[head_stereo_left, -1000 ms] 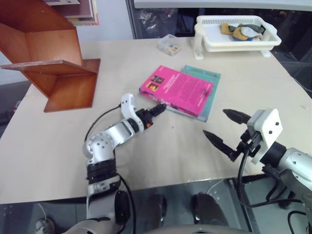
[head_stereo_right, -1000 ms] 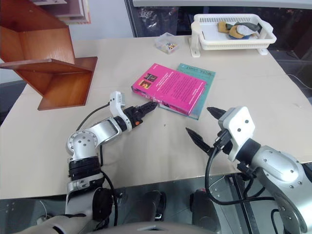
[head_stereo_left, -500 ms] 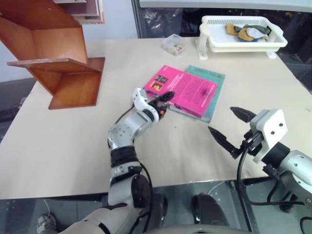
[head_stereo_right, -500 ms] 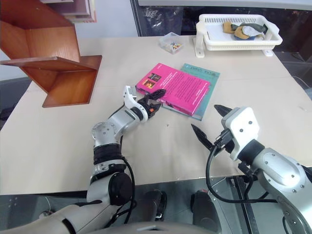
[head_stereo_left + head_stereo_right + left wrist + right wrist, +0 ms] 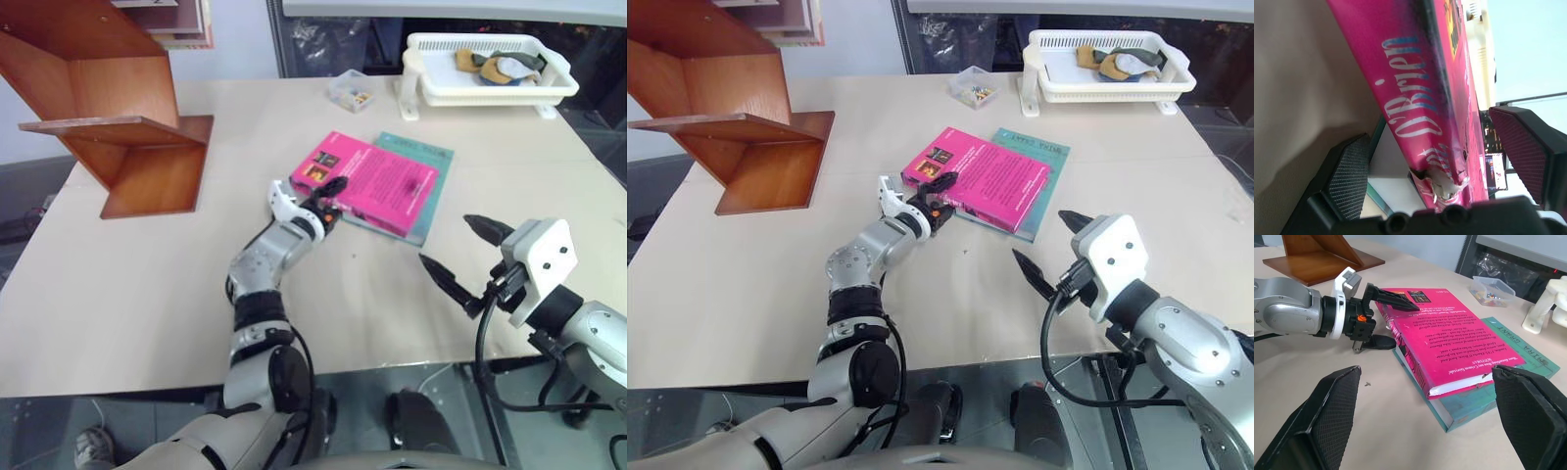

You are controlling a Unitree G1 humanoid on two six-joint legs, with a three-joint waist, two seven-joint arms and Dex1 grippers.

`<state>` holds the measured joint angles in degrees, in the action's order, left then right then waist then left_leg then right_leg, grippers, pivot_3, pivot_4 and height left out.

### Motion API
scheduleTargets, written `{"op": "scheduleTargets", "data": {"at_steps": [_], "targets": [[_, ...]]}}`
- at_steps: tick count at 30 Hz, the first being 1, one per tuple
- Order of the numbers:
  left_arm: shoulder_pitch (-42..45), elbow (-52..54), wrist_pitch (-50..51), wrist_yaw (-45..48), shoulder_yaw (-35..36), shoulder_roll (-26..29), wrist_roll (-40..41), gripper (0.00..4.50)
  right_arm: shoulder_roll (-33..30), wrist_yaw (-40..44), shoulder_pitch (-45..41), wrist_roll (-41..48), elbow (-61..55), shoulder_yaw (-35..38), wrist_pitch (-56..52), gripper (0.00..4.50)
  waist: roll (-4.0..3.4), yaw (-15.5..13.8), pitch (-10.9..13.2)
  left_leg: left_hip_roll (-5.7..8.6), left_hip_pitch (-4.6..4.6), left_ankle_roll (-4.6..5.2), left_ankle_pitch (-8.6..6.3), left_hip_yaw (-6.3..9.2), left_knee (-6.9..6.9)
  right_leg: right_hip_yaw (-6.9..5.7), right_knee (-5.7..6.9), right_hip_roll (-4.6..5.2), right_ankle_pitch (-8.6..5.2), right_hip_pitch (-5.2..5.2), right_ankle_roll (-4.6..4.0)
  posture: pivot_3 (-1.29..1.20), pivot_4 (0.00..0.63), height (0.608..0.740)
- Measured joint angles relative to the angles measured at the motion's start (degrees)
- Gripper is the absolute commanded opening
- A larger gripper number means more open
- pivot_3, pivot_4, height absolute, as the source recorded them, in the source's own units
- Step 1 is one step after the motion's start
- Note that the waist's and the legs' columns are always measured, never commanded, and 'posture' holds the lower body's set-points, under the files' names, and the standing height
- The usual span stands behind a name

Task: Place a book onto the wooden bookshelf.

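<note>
The book [image 5: 980, 178] lies flat on a teal book [image 5: 1036, 186] mid-worktop [image 5: 745, 284]. My left pincer [image 5: 1382, 318] is released, its fingers spread wide astride the book's corner at seven o'clock, one above the cover, one below. My right pincer [image 5: 1043, 253] hangs released at the book's five o'clock, well apart. The wooden bookshelf [image 5: 745, 137] stands at ten o'clock.

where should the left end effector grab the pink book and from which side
Probably at the spine corner nearest the wooden bookshelf, coming in level from that side. The pink book lies flat on a teal book, so its near edge sits raised off the table. The left end effector already has that edge between its open fingers, one above the cover, one below.
</note>
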<state>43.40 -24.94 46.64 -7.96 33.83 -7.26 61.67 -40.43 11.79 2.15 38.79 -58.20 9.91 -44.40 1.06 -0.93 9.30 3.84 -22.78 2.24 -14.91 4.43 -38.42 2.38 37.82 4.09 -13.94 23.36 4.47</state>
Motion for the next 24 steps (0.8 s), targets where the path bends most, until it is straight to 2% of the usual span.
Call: {"op": "scheduleTargets", "data": {"at_steps": [3,6,7,14,20,21,24], "targets": [[0.0,-1.7,-1.3,0.7,-0.1,-0.1,0.3,2.83,-0.2,-0.2,0.0,0.2,0.0,0.0,0.0,4.5,0.0,0.0,0.0,0.0,0.0,0.0,0.0,0.0,-0.01,-0.01,0.0,0.0,0.0,0.0,0.0,0.0,0.15,0.74],[0.5,-2.4,-2.0,1.9,-0.2,-0.1,1.1,1.45,-0.5,-0.8,0.0,0.6,0.0,0.0,0.0,4.5,0.02,0.0,0.0,0.0,0.02,0.0,0.0,0.02,-0.01,-0.03,-0.02,0.0,0.0,-0.04,0.0,0.0,0.15,0.74],[0.8,-2.9,-2.1,2.3,-0.2,-0.1,1.5,1.18,-0.6,-1.0,0.0,0.7,0.0,0.0,0.0,4.5,0.03,-0.1,-0.1,0.0,0.04,0.0,0.0,0.03,-0.01,-0.04,-0.03,0.0,0.0,-0.06,0.0,0.0,0.15,0.74],[0.9,-3.9,-0.8,2.7,0.3,1.7,3.4,1.18,-1.1,-2.3,-0.4,1.2,0.0,-0.2,0.0,4.5,0.05,0.0,-0.1,-0.01,0.06,0.01,0.0,0.06,-0.02,-0.05,-0.04,-0.02,0.0,-0.09,0.0,0.0,0.15,0.74],[0.8,0.2,5.4,2.5,0.4,8.8,6.1,1.18,-0.4,-2.4,-1.0,0.7,0.0,-0.8,-0.1,4.5,0.09,0.4,-0.1,-0.05,0.0,0.0,0.0,0.05,0.02,-0.01,-0.01,-0.06,0.0,0.04,0.0,0.0,0.15,0.74],[0.8,1.3,6.1,2.7,0.4,10.3,6.1,1.18,0.0,-2.3,-1.1,0.5,0.0,-1.1,-0.2,4.5,0.1,0.2,-0.1,-0.03,-0.03,-0.01,0.0,0.05,0.02,-0.01,-0.02,-0.04,0.0,0.04,0.0,0.0,0.15,0.74],[0.3,10.4,6.8,16.5,-11.4,24.9,-1.6,1.18,1.2,-1.9,-3.4,-0.5,1.2,-3.6,0.0,4.5,0.73,0.8,0.4,-0.07,-0.22,-0.19,0.11,0.05,0.08,0.0,0.05,-0.18,0.04,0.31,-0.08,0.0,0.15,0.74]]}}
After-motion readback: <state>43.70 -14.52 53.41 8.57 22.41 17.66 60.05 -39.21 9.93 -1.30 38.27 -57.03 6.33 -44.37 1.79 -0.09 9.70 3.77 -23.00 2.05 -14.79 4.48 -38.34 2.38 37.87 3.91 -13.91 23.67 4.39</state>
